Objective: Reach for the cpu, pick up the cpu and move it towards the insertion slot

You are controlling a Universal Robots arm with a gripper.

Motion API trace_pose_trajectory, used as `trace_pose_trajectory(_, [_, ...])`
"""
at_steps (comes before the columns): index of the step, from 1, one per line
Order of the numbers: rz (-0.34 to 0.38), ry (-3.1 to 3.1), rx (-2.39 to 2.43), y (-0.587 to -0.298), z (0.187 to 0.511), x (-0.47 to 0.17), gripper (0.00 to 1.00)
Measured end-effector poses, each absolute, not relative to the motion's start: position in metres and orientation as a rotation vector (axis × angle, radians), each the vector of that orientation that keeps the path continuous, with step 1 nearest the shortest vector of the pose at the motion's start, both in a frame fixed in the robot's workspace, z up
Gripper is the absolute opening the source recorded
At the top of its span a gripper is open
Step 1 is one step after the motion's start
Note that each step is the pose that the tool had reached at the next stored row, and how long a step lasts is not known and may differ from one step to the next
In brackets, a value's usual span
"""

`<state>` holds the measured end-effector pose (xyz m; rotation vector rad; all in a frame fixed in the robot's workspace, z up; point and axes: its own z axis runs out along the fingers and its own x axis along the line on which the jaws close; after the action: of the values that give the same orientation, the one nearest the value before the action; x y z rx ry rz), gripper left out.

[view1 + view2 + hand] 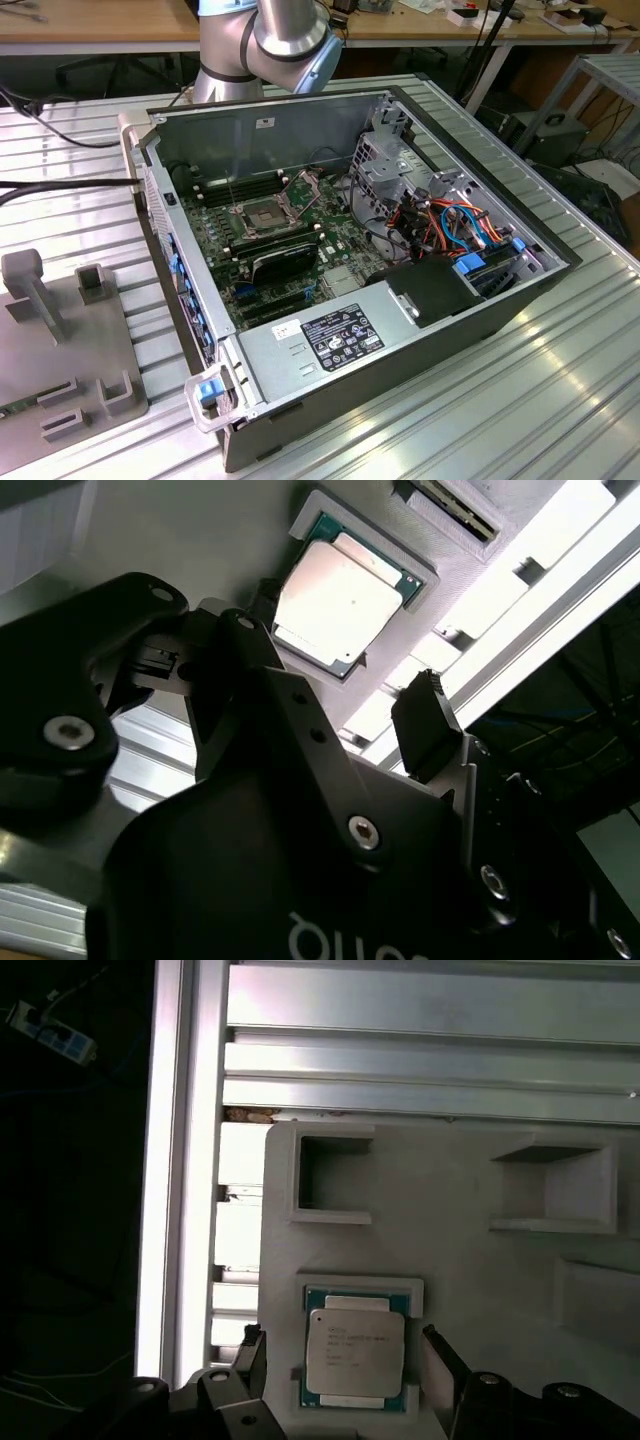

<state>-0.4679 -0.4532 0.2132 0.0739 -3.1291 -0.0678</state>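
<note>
The cpu [355, 1352] lies flat in a shallow walled recess of the grey fixture plate [450, 1190], close to the plate's edge. Beyond that edge run the ribbed rails of the aluminium table [420, 1060]. Two empty pockets [330, 1175] stand near the recess, apart from the chip, whose face is fully exposed. The gripper [345, 1348] is spread wide, with one finger [440, 1360] on each of two opposite sides of the recess. It holds nothing and is clear of the chip. The insertion slot [262, 212] sits inside the open computer case [280, 110], well apart from the fixture plate at the exterior view's left.
</note>
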Motion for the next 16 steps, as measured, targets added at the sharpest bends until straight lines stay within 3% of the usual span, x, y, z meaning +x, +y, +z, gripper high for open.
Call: trace_pose_trajectory(16, [-0.036,-3.129,-0.032,-0.453,0.196,-0.463,0.72])
